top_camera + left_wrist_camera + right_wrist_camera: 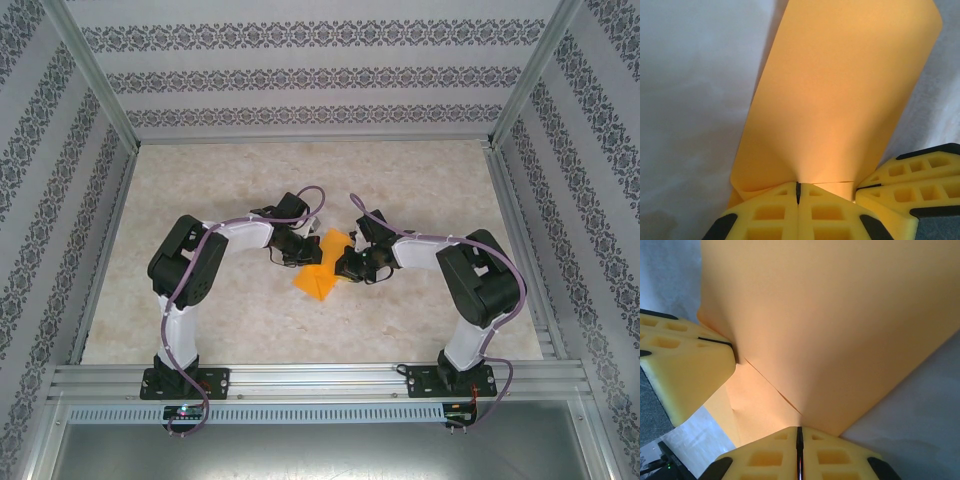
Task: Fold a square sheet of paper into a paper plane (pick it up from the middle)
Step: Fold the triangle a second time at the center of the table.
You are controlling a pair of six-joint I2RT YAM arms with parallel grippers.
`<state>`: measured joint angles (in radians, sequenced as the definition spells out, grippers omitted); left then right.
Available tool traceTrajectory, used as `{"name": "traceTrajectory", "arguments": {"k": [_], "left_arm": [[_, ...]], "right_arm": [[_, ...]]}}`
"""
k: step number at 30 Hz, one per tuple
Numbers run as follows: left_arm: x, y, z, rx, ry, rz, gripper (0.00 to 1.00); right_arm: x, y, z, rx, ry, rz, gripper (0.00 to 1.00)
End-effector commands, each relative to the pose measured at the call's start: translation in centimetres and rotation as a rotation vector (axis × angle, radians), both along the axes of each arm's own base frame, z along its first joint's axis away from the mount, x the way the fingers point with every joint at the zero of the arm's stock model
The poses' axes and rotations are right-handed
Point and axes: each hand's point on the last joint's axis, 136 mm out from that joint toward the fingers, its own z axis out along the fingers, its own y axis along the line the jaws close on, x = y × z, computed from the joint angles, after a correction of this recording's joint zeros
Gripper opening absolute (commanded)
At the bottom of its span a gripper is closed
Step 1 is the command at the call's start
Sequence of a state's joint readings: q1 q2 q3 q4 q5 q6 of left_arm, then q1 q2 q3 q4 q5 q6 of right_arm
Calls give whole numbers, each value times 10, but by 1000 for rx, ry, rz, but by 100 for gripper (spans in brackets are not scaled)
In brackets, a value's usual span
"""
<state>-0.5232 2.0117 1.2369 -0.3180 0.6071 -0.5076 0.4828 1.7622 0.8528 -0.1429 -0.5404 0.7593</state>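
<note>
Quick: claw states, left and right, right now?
Left claw: closed, pinching the orange paper sheet.
Right claw: closed, pinching the same sheet.

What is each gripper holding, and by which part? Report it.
Both are shut on the orange paper: the left gripper pinches one edge, the right gripper pinches close beside it, where a crease ends.
</note>
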Motion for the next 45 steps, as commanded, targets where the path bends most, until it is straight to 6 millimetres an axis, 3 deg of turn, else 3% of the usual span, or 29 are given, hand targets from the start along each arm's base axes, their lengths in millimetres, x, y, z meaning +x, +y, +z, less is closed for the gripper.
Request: {"name": "traceTrajectory", "arguments": {"k": [1,8,17,26,45], "left_arm": [[-12,16,-43,94,69,1,0],[-17,20,-56,113,94,-2,0],[-20,21,-64,117,116,-2,0],[-25,24,-67,127,123,-8,0],[-27,27,-75,145,137,-12,0]], "right_arm": [[-1,-7,4,-71,-19,-7,13],[-10,19,31,9,-55,18,13],[-35,53,21,37,-22,75,12],[-35,46,0,-53,-3,101,10],[-53,31,-11,-75,34,97,9]]}}
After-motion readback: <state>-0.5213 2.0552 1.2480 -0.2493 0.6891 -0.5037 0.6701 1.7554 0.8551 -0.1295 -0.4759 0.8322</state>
